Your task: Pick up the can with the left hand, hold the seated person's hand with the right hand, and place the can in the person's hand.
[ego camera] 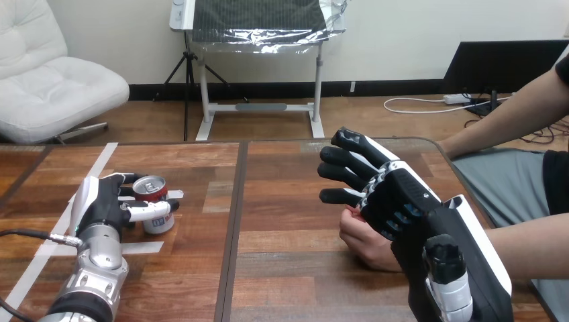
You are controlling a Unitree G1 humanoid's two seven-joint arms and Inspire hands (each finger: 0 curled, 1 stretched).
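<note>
My left robot hand [100, 201] is wrapped round the upright can [156, 204]; the person's hand [366, 238] lies well right across the surface [282, 261], under my open-fingered right robot hand [402, 194].

The scene is viewed from the robot's head, forward and down across the surface [282, 176]. Its near edge is cut off at the bottom, and its far edge is seen at about mid-height. The left hand [100, 201], wrapped round the can [160, 223], is seen at lower left; the right hand [396, 194] is seen much nearer the lens, at lower right, over the person's hand [366, 241].
</note>
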